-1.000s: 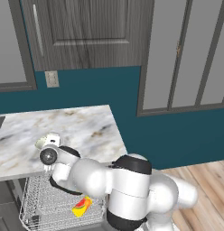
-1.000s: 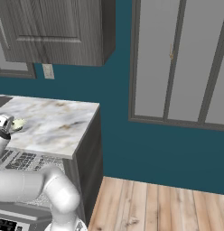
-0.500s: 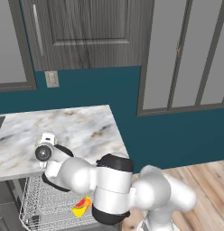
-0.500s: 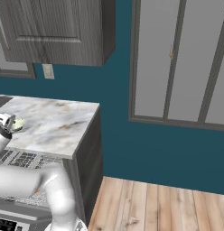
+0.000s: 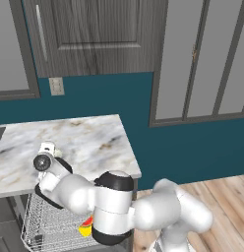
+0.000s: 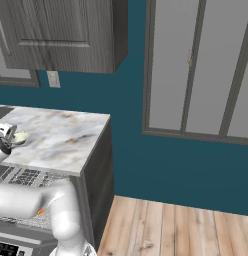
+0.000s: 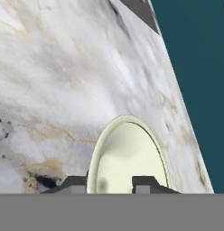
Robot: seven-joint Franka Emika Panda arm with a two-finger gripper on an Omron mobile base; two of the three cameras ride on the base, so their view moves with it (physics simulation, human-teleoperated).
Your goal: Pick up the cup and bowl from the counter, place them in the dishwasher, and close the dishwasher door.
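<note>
The pale greenish-white bowl (image 7: 127, 155) lies on the marble counter (image 5: 89, 140), near its front edge; it shows again as the bowl (image 6: 21, 136). My gripper (image 7: 109, 182) is low over the bowl and open: one fingertip is outside the near rim, the other over the bowl's inside. From the base, the gripper (image 5: 46, 148) partly hides the bowl, and the gripper (image 6: 5, 133) sits just left of it. The yellow cup (image 5: 86, 227) with its red mark lies in the dishwasher's white wire rack (image 5: 50, 224) under the counter.
The rack (image 6: 26, 177) is pulled out below the counter's front edge, with the arm's elbow (image 5: 114, 184) over it. A teal wall with a socket (image 5: 56, 85) rises behind the counter, and dark wood-grain cabinets (image 5: 94, 34) hang above. Wooden floor (image 6: 161, 230) lies to the right.
The hand has edged slightly left and farther over the counter towards the bowl, while the elbow and rear links have swung. Bowl and cup have not moved.
</note>
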